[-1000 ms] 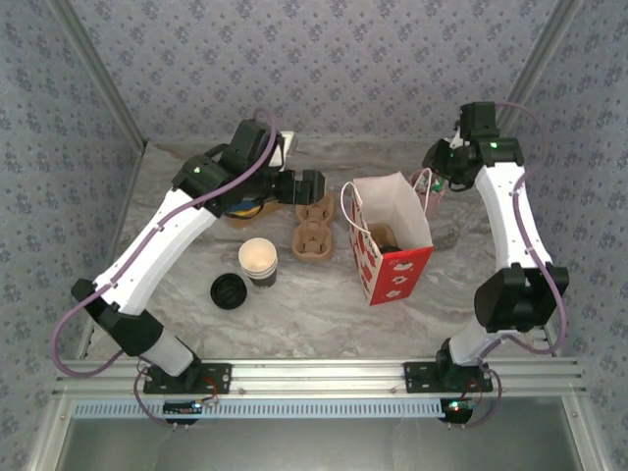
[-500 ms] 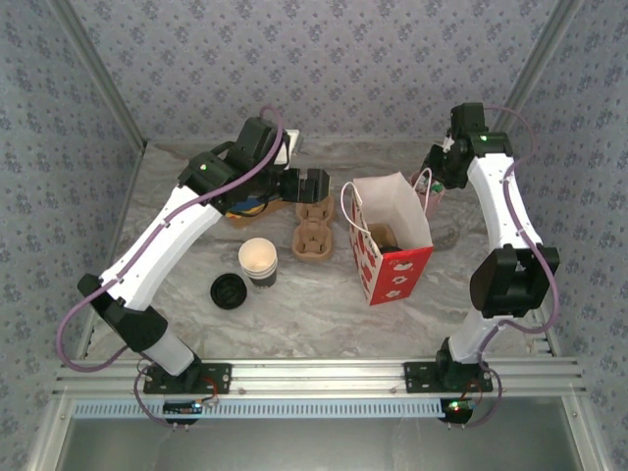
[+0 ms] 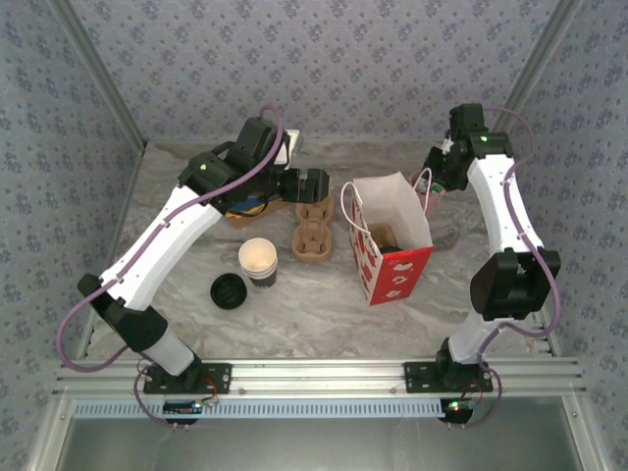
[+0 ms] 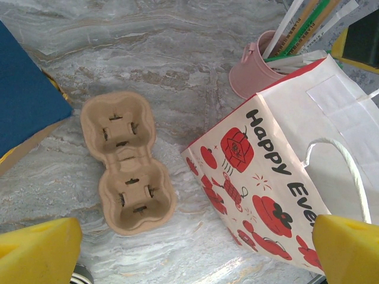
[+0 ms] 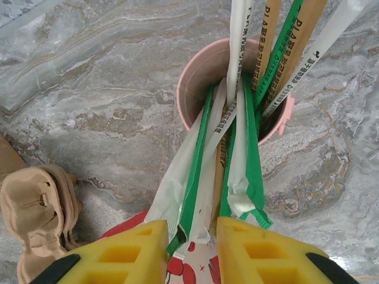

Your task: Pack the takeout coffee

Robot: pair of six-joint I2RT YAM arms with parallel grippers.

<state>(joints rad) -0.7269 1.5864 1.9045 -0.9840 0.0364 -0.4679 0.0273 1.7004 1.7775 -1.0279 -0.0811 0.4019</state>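
Inside the open red-and-white paper bag (image 3: 397, 263) (image 4: 278, 171) a dark round top (image 3: 385, 235) shows; I cannot tell whether it is the takeout coffee. My right gripper (image 3: 439, 179) (image 5: 193, 236) hangs over the pink bucket (image 5: 195, 89) of wrapped straws (image 5: 195, 177). Its yellow fingers (image 5: 127, 251) stand narrowly apart, with the straw ends filling the gap between them. My left gripper (image 3: 316, 186) (image 4: 192, 251) is wide open above the table between the cardboard cup carrier (image 4: 127, 163) (image 3: 314, 228) and the bag, holding nothing.
A lidless paper cup (image 3: 257, 262), cream inside, stands left of centre, a loose black lid (image 3: 228, 290) beside it. A blue flat thing (image 4: 26, 100) lies left of the carrier. The bag stands between the carrier and the pink bucket (image 3: 429, 194).
The right jaws have narrowed around the straw ends, and that arm's elbow has swung slightly inward. The left arm shifted a little to the right, then held still.
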